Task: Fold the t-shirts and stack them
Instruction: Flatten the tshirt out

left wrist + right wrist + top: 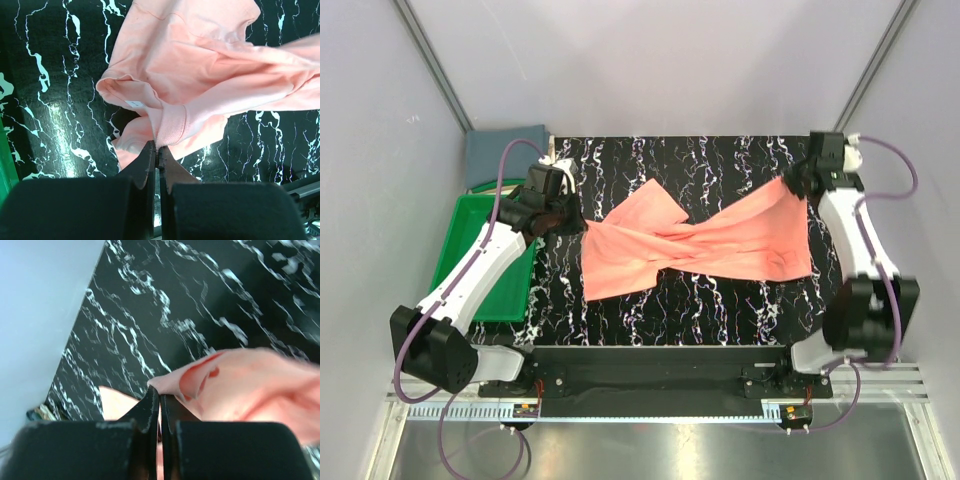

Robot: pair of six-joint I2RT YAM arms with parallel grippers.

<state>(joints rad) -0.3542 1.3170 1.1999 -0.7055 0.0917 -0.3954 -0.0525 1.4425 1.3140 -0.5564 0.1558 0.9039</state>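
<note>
Two tools share one garment: the soft salmon-pink cloth t-shirt stretches, twisted at its middle, between them across the centre of the black, white-veined table. The left tool is pinched tight on a ribbed band of the cloth, just beside the small white neck label, at the shirt's 9 o'clock end in the top view. The right tool is clamped on a thin corner of the fabric at about 2 o'clock. The second, slate blue-grey t-shirt lies at the table's 10 o'clock corner, beyond the green plastic tray. The pink cloth looks light and limp, so it should sag and twist wherever it is unsupported. Hems, neckband and corners seem the soundest holds, since doubled edges likely slip less than a single layer.
</note>
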